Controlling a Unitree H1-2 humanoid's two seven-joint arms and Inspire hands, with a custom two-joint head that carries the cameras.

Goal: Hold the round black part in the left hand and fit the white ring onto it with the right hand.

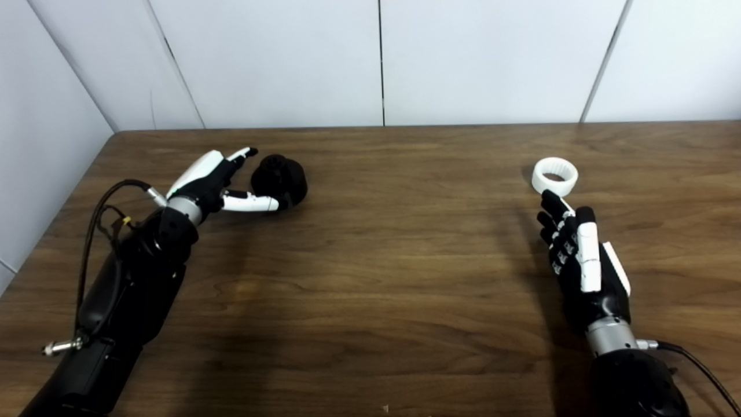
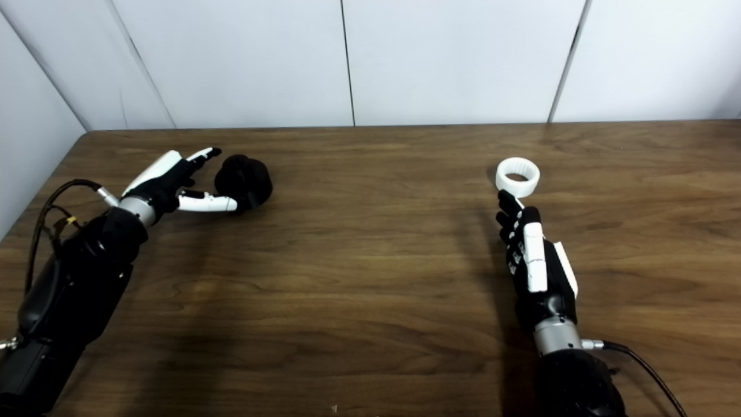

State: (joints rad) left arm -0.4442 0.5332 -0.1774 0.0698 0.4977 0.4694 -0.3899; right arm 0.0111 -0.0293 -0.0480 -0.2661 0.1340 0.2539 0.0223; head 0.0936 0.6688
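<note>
2 parts: round matte-blk part [image 1: 279, 179], ribbed wht ring [image 1: 554, 176].

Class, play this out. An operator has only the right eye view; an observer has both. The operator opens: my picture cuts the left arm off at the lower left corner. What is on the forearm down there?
Observer: In the left eye view a silver plug sticks out sideways from the forearm, far behind the left hand.
Operator: Does your other view show more beside the table on that side?
Observer: Yes. The left eye view shows a wider strip of the left wall along the table edge, with a thin line crossing it low down.
</note>
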